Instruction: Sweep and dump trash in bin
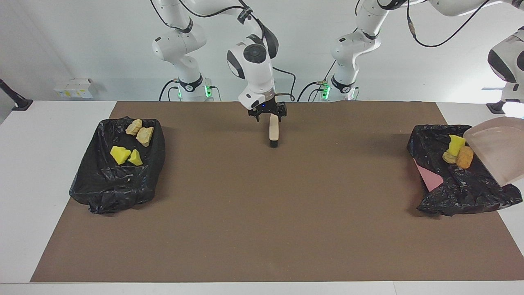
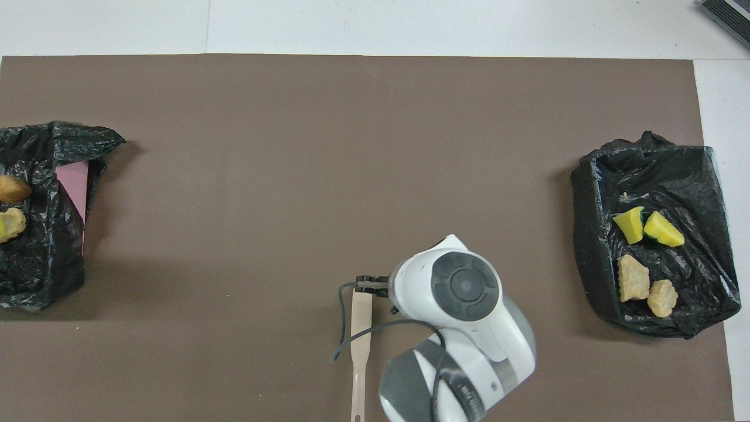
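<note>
Trash (image 1: 129, 143) sits in the bin (image 1: 86, 184) — well apart from right end effector (image 1: 269, 116).

Two black bags (image 1: 118, 172) (image 1: 458, 180), seven trash bits (image 1: 120, 155), one brush (image 1: 273, 132), one dustpan (image 1: 497, 149), two robot arms

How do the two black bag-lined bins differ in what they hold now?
The black bag-lined bin at the right arm's end holds four scraps: two yellow sponge chunks and two tan lumps. The black bag-lined bin at the left arm's end holds about three, under the tilted beige dustpan, and shows pink. Both sit on the brown mat.
</note>
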`<state>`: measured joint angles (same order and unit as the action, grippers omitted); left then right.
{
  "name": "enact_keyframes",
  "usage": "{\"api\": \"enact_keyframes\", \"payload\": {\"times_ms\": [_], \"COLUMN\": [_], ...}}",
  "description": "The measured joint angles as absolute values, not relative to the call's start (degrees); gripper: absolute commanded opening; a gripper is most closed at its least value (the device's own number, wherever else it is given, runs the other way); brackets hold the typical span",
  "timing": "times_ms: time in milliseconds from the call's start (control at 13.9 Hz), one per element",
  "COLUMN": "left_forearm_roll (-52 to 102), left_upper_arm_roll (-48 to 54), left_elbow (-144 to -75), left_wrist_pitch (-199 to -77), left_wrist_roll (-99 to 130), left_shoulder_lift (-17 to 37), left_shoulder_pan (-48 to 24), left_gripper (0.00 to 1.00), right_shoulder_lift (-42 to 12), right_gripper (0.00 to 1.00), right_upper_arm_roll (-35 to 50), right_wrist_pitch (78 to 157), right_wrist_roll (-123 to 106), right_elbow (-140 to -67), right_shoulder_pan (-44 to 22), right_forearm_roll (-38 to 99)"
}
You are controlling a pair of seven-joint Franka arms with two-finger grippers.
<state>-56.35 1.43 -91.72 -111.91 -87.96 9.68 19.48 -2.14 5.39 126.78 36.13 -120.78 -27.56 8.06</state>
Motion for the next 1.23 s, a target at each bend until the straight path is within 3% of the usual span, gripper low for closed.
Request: {"api": "enact_keyframes", "payload": {"times_ms": [216, 505, 938, 1227], "left_forearm_roll": [-58.02, -58.38, -55.35, -47.09], "left_upper_arm_roll": [1.45, 1.71, 2.12, 2.16], "left_elbow": [-90.79, -90.06, -88.14, -88.11], "left_wrist_pitch": [-108.19, -104.29, -93.55, -87.76], "left_wrist_roll": [-87.66, -87.6, -86.35, -82.89], "left_shoulder_lift": [9.02, 8.9, 8.77, 8.71], "left_shoulder_pan": [17.19, 15.48, 8.4, 4.52], "left_gripper": [0.0, 0.0, 0.0, 0.0], "right_shoulder_lift": [-2.7, -2.74, -1.94, 1.67], "right_gripper": [1.0, 1.0, 1.0, 1.0], "right_upper_arm_roll": [5.27, 5.21, 5.13, 5.02], "right_wrist_pitch": [126.79, 125.11, 113.27, 106.19], "right_wrist_roll": [30.7, 27.58, 18.41, 15.36], "right_elbow": [-117.11, -112.86, -103.14, -101.79], "right_shoulder_pan": [-19.41, -13.7, -6.83, -3.33], "right_forearm_roll": [4.06, -1.07, -2.05, -2.06]}}
